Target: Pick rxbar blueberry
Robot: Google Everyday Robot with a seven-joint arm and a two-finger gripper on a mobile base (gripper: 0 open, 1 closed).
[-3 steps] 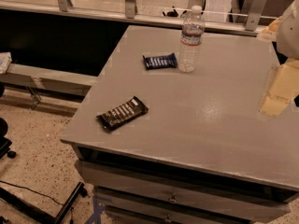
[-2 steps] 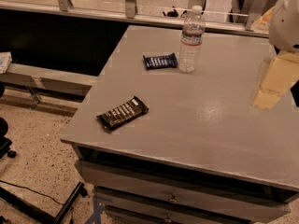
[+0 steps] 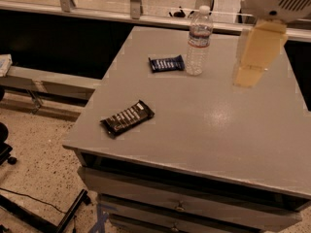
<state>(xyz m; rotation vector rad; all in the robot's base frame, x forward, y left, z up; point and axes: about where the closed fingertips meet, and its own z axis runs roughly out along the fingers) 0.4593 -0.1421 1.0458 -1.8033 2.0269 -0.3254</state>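
rxbar blueberry (image 3: 166, 63): dark blue wrapper, white lettering. longer bar (image 3: 127, 119): black, white lines. bottle (image 3: 198, 42): clear, white cap. table (image 3: 209, 125): plain grey. gripper (image 3: 249, 75), upper right over table: pale cream.

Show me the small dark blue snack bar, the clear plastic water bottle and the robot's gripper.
small dark blue snack bar (image 3: 166, 63), camera view, middle of wrapper.
clear plastic water bottle (image 3: 198, 45), camera view, mid-body.
gripper (image 3: 249, 74), camera view, its lower end, hanging over the grey table (image 3: 204, 130) on its right side.
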